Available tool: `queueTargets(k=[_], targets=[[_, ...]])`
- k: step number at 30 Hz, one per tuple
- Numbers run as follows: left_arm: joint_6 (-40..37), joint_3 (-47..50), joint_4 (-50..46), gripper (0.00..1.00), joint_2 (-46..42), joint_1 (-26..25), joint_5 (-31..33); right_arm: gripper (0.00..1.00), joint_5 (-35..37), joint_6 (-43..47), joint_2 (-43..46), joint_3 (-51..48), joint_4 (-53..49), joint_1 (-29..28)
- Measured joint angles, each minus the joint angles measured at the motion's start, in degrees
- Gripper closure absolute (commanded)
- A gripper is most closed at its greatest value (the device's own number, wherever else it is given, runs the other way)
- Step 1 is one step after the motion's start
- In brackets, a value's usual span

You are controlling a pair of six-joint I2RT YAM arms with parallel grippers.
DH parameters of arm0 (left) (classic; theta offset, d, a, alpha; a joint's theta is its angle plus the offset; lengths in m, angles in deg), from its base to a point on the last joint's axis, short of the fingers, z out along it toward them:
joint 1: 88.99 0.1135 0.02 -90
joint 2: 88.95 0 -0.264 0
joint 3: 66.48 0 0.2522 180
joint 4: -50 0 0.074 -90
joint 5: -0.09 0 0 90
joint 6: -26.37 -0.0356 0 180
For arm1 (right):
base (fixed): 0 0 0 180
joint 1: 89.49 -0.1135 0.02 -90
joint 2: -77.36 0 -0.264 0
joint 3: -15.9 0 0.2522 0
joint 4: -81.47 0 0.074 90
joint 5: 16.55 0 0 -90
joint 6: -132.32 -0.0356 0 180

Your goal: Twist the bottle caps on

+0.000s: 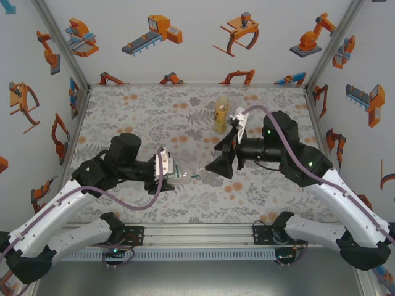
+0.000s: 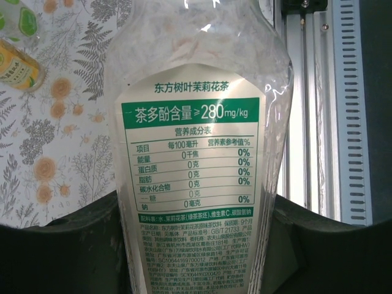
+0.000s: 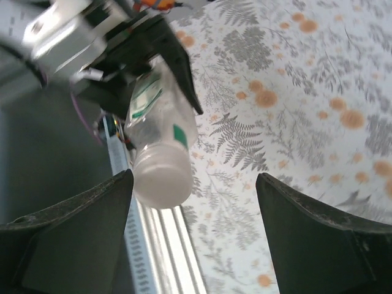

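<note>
Green-labelled bottle (image 2: 196, 153) cut off, white cap (image 3: 162, 177) blurred

We read on the clear bottle (image 2: 196, 67), green label (image 2: 190, 160): 东方树叶茉莉花茶, then 茶多酚含量≥280mg/kg on a green band, 营养成分表 heading a table with 0 and 0% rows; fine print below too small

Clear bottle (image 2: 202, 73), green label (image 2: 191, 113); table (image 1: 154, 111) grey-orange floral.

Held sideways in left gripper (image 1: 174, 174) near centre of table (image 1: 123, 117): clear bottle (image 1: 192, 176). Just right of its end, right gripper (image 1: 216, 168). Farther back, upright amber bottle (image 1: 221, 115).
</note>
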Motion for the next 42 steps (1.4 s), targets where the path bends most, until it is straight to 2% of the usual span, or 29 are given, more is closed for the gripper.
queueTargets(k=[5, 9, 19, 25, 31, 33, 38, 42], targets=[[0.1, 0.0, 0.3, 0.83, -1.2, 0.0, -0.6, 0.3, -8.2, 15.7, 0.0, 0.0, -1.6, 0.0], [0.2, 0.0, 0.3, 0.83, -1.5, 0.0, -0.9, 0.38, -12.5, 21.7, 0.2, -0.7, -0.7, 0.0], [0.2, 0.0, 0.3, 0.83, -1.5, 0.0, -1.1, 0.47, -16.8, 23.3, 0.7, -3.7, 4.0, 0.0], [0.2, 0.0, 0.2, 0.83, -1.5, 0.0, -1.0, 0.69, -16.8, 21.0, 0.7, -5.0, 7.4, 0.0], [0.3, 0.0, 0.1, 0.83, -1.5, 0.0, -0.8, 0.96, -14.4, 11.7, 2.0, -7.6, 11.6, 0.0], [0.4, 0.0, 0.0, 0.83, -1.5, 0.0, -0.2, 1.0, -12.4, 5.0, 2.6, -9.1, 13.8, 0.0], [0.9, 0.0, -0.6, 0.83, -1.5, 0.2, 1.8, 1.0, -6.1, -15.1, 3.3, -12.7, 19.0, -0.2], [1.2, 0.0, -1.2, 0.83, -1.3, 0.5, 4.3, 1.0, 1.5, -32.8, 2.4, -13.5, 18.2, -0.9]])
